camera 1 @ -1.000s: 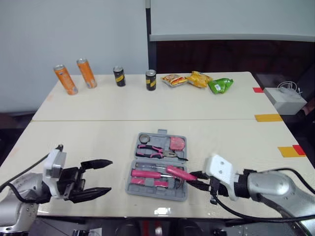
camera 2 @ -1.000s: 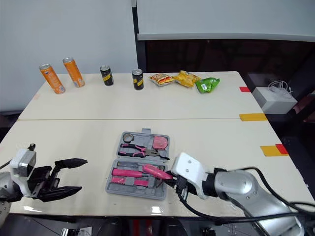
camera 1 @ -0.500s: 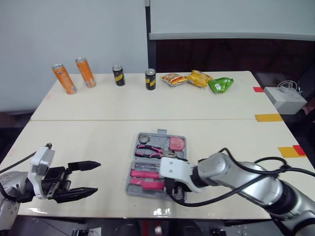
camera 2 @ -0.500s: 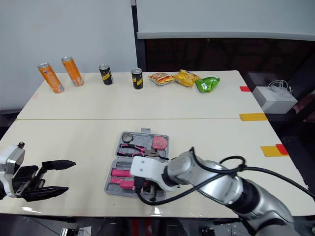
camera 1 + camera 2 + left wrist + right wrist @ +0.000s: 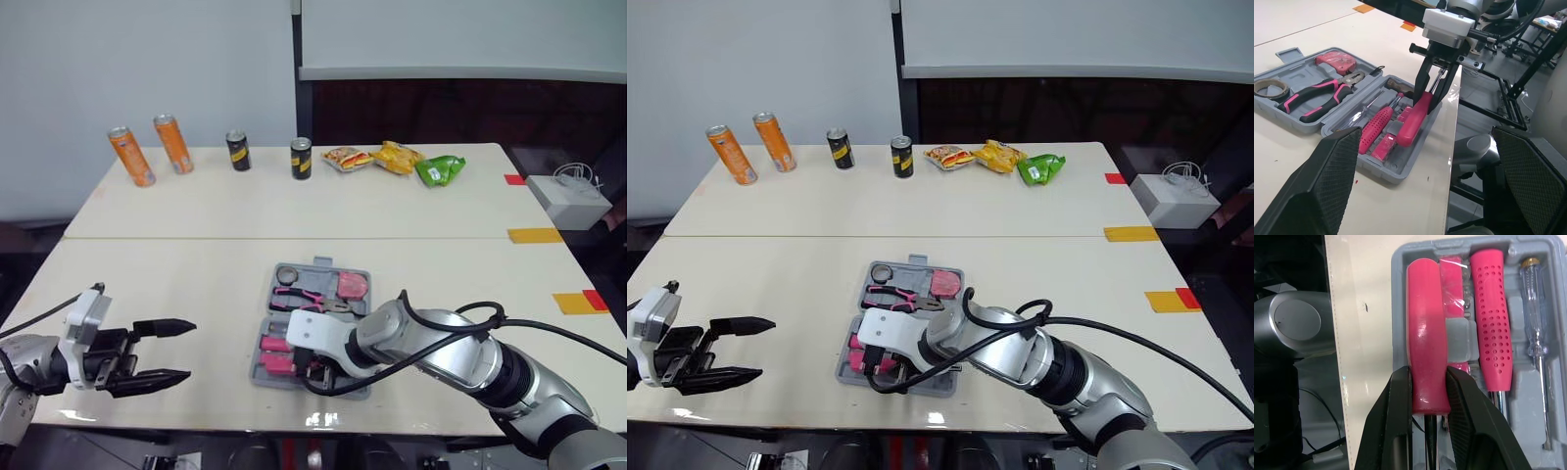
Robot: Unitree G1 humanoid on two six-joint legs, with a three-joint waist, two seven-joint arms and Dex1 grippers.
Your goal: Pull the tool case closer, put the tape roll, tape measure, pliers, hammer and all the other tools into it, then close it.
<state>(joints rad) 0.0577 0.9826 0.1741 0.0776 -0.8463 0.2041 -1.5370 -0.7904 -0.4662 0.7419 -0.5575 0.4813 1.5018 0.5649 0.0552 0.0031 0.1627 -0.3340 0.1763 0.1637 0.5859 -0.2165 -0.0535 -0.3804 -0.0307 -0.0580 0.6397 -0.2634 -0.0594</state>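
- Right gripper (image 5: 1428, 96) jaws clamp a smooth pink tool handle (image 5: 1425, 333) at the open grey plastic case (image 5: 1396, 174), apparently to seat it.
- Left gripper (image 5: 184, 349) waits aside, jaws apart.

Open grey tool case (image 5: 1376, 167) (tools (image 5: 1374, 130) inside), hammer (image 5: 1425, 372) at front

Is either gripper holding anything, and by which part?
The right gripper clamps the pink-handled tool by the end of its handle, over the tool case. The left gripper is open and empty.
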